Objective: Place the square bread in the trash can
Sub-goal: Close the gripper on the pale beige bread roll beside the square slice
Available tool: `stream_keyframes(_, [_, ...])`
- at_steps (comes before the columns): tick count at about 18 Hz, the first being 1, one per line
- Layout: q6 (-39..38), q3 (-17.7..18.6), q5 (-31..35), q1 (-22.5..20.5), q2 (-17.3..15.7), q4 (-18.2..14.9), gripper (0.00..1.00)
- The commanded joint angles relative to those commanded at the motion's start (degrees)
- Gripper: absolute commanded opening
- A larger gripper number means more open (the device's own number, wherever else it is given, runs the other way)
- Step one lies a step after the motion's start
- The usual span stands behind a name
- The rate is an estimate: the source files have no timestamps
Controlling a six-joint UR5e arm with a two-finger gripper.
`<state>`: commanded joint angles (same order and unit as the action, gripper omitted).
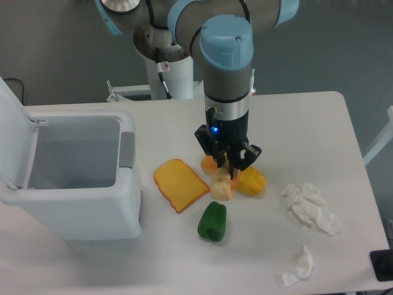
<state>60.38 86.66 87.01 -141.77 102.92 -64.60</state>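
Observation:
The square bread (221,187) is a pale cream block held in my gripper above the table, between the flat orange toast slice (179,184) and a yellow pepper-like piece (252,181). My gripper (226,172) points straight down right over the bread, with its jaws holding it and its fingertips at the bread's top edge. It hides part of the bread and most of the round orange bun (209,163) behind it. The trash can (77,215) is a large white bin at the left. Its lid is swung open and it looks empty inside.
A green pepper (212,222) lies just in front of the bread. Crumpled white tissues lie at the right (310,207) and the front right (298,265). The arm's base stands at the table's back edge.

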Motion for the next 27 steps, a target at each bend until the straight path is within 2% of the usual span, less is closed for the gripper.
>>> stream_keyframes(8, [-1.3, -0.1, 0.0, -0.1, -0.2, 0.1, 0.34])
stream_keyframes(10, [-1.8, -0.4, -0.2, -0.1, -1.1, 0.1, 0.34])
stream_keyframes(16, [-7.6, -1.1, -3.2, 0.4, -2.7, 0.0, 0.34])
stream_keyframes(19, [-14.2, -2.2, -6.5, 0.2, -3.0, 0.0, 0.34])
stream_keyframes(21, [-19.3, -2.5, -8.3, 0.2, -4.5, 0.1, 0.34])
stream_keyframes(24, [-22.0, -2.3, -10.4, 0.4, -6.0, 0.0, 0.34])
stream_keyframes(27, [-29.6, -2.0, -16.8, 0.5, -7.5, 0.0, 0.34])
